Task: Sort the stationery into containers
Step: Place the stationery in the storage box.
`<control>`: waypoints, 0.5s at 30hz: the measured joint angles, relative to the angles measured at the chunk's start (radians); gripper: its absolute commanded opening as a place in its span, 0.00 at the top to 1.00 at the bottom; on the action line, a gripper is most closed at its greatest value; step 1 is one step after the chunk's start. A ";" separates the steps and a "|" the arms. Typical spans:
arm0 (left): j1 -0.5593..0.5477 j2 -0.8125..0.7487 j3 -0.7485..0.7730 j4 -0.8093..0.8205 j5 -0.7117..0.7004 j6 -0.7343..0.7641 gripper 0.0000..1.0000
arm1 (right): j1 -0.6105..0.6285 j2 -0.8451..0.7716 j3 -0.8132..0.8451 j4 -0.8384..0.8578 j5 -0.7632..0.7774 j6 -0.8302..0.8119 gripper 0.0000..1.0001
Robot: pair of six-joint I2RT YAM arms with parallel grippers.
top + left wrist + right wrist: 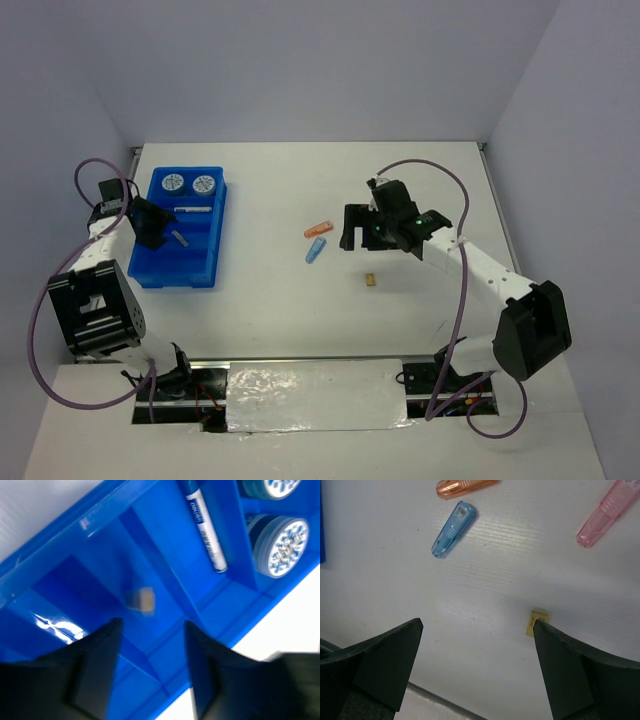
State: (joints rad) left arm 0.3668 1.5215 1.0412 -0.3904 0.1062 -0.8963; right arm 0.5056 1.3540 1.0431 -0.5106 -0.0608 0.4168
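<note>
Over at the right gripper: spread wide, gripping nothing, hanging above the table. Just beside its right fingertip, a tan block, off-centre in the gap. Ahead and to its left, a light-blue capsule, long axis slanting away up-right, an orange capsule just beyond; ahead-right, a pink capsule. Across at the left gripper: parted, empty, poised over the blue tray, a blurred second block in the compartment beyond its tips. Looks like right-arm work next: probably calls for a sideways shift to centre that tan block.
</note>
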 measured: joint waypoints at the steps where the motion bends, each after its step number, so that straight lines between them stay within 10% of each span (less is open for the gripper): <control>1: 0.002 0.007 -0.001 0.003 -0.003 0.000 0.19 | 0.000 0.004 -0.002 -0.002 -0.003 -0.004 0.00; 15: 0.005 -0.022 0.086 -0.101 0.060 0.056 0.08 | 0.000 0.187 -0.092 -0.047 0.082 -0.011 0.21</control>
State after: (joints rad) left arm 0.3721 1.4994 1.1271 -0.4915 0.1661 -0.8402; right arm 0.5060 1.5406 0.9512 -0.5571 0.0212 0.4057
